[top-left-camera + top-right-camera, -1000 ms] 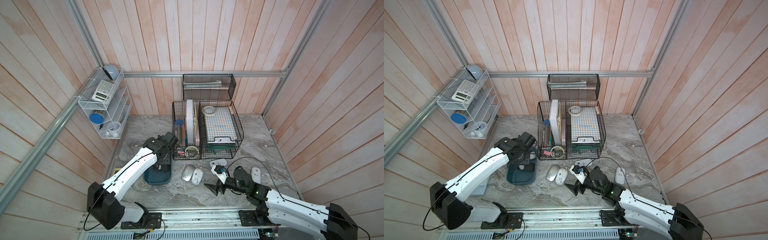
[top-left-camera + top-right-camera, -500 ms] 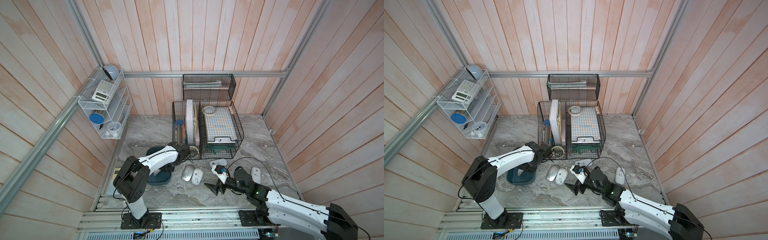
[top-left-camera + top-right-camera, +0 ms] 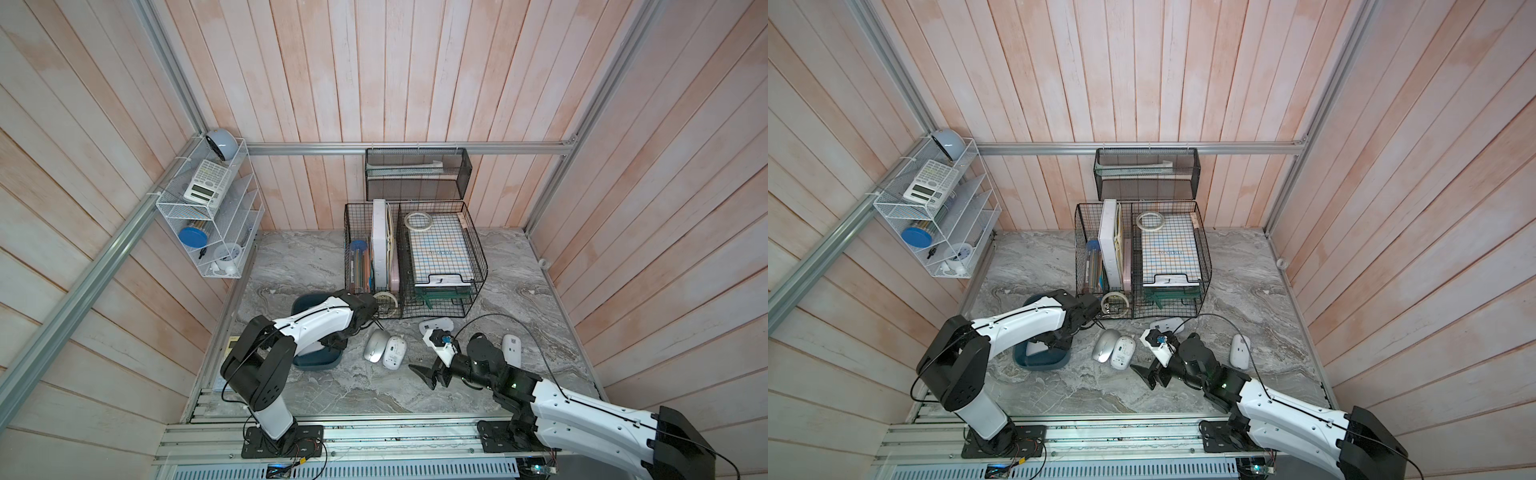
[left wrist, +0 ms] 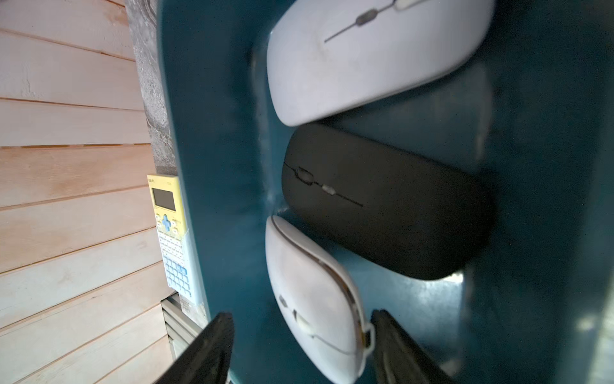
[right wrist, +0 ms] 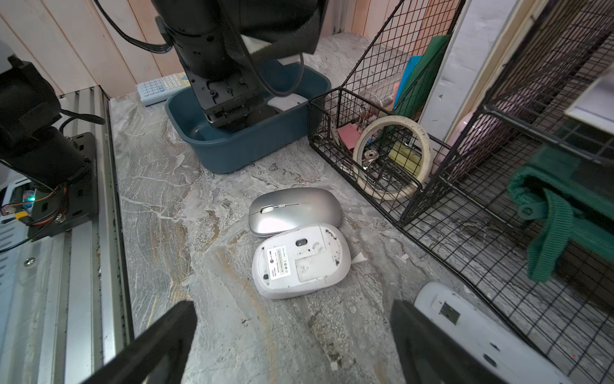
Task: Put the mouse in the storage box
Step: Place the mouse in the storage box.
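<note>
Left jaws have just parted, freeing the white mouse [image 4: 312, 299] inside the storage box [image 4: 216, 133]: one delivered; right jaws gape wide, empty.

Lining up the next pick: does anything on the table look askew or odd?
Yes: the white mouse touching the silver mouse lies upside down, its labelled underside facing up. Nothing looks spilled or broken.
</note>
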